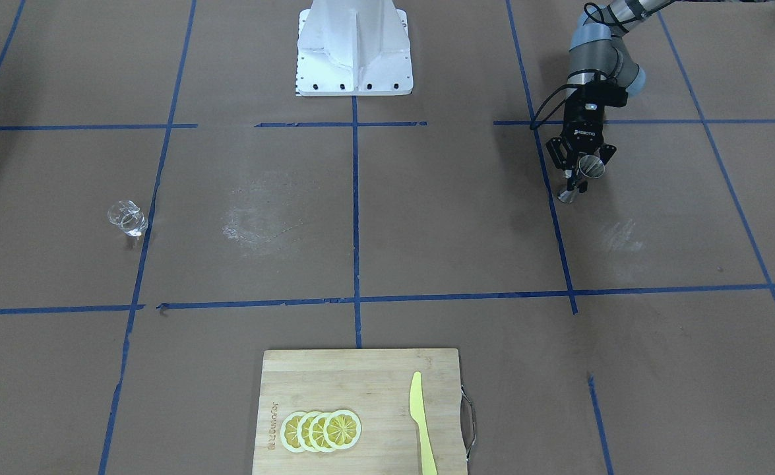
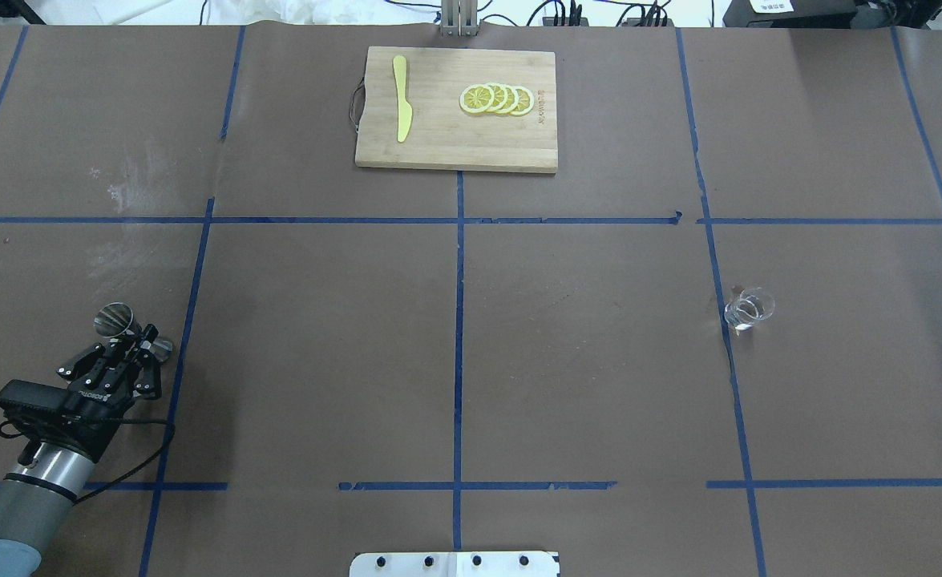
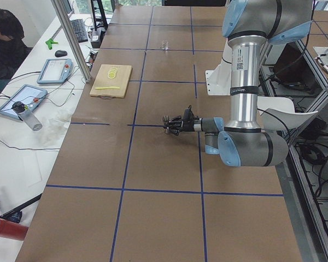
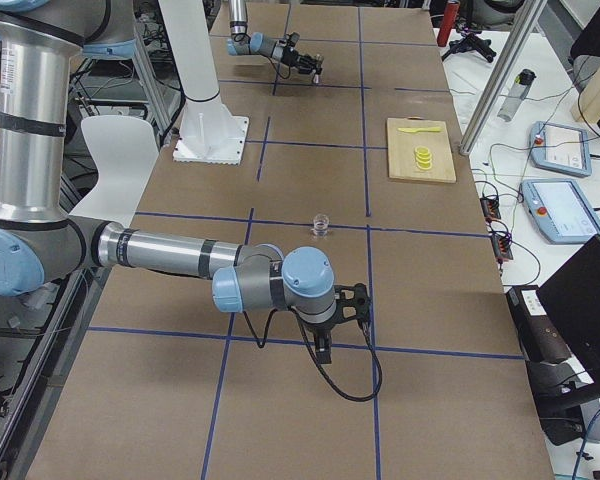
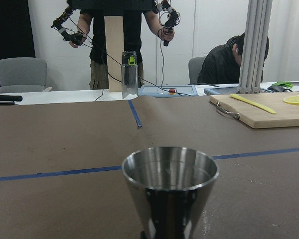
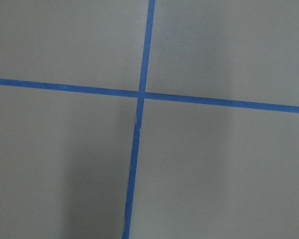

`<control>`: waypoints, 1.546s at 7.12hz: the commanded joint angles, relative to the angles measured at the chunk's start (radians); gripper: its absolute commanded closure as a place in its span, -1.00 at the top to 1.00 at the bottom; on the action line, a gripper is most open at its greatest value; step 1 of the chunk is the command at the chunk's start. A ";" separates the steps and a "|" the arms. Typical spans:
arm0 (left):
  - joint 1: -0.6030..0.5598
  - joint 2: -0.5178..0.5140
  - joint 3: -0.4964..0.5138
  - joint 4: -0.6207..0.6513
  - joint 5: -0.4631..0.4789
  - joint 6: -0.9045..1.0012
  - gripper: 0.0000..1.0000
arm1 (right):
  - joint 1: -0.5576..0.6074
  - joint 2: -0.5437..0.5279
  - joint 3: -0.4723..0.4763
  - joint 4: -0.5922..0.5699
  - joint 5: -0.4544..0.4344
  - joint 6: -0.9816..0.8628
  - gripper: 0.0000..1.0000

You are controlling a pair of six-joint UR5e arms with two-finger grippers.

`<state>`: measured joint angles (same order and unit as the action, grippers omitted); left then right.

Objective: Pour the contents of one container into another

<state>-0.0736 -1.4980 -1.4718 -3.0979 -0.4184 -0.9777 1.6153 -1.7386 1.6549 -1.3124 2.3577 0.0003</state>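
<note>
Brown papered table (image 2: 583, 361) with a blue tape grid. Wooden cutting board (image 2: 454, 144) at top centre of the overhead view, carrying a yellow knife (image 2: 401, 108) on its left part and overlapping lemon slices (image 2: 496, 98) on its right. Left gripper (image 2: 135, 340) in the lower left of the overhead view, fingers clamped on the waist of a tilted steel jigger (image 2: 114, 318). Right gripper (image 4: 325, 345) is low over the table in the exterior right view; its fingers are wide apart. Small clear glass (image 2: 749, 308) stands at right of centre, just beside a tape line and well apart from the jigger.
</note>
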 commanded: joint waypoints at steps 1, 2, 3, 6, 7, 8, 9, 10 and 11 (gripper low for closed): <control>0.000 0.004 -0.011 -0.007 0.000 0.008 -1.00 | 0.000 0.001 0.002 -0.001 0.000 0.001 1.00; 0.000 0.005 -0.025 -0.025 -0.002 0.019 -1.00 | 0.000 0.001 0.005 -0.001 0.000 0.003 1.00; -0.005 0.001 -0.062 -0.051 -0.008 0.124 -1.00 | 0.000 0.001 0.006 -0.001 0.000 0.003 1.00; -0.030 -0.002 -0.076 -0.244 -0.119 0.437 -1.00 | 0.000 0.001 0.005 -0.001 0.000 0.004 1.00; -0.087 -0.004 -0.085 -0.286 -0.263 0.500 -1.00 | 0.000 0.001 0.005 -0.001 0.000 0.004 1.00; -0.162 -0.007 -0.112 -0.292 -0.425 0.587 -1.00 | 0.000 0.002 0.003 -0.002 0.000 0.006 1.00; -0.264 -0.011 -0.125 -0.289 -0.624 0.632 -1.00 | 0.000 0.002 0.003 -0.002 0.000 0.021 1.00; -0.387 -0.040 -0.122 -0.281 -0.854 0.696 -1.00 | 0.000 0.002 0.003 -0.001 0.000 0.030 1.00; -0.429 -0.097 -0.116 -0.259 -0.964 0.735 -1.00 | 0.000 0.002 0.003 -0.001 0.000 0.030 1.00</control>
<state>-0.4232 -1.5455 -1.5905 -3.3746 -1.2092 -0.2977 1.6153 -1.7366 1.6583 -1.3135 2.3577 0.0262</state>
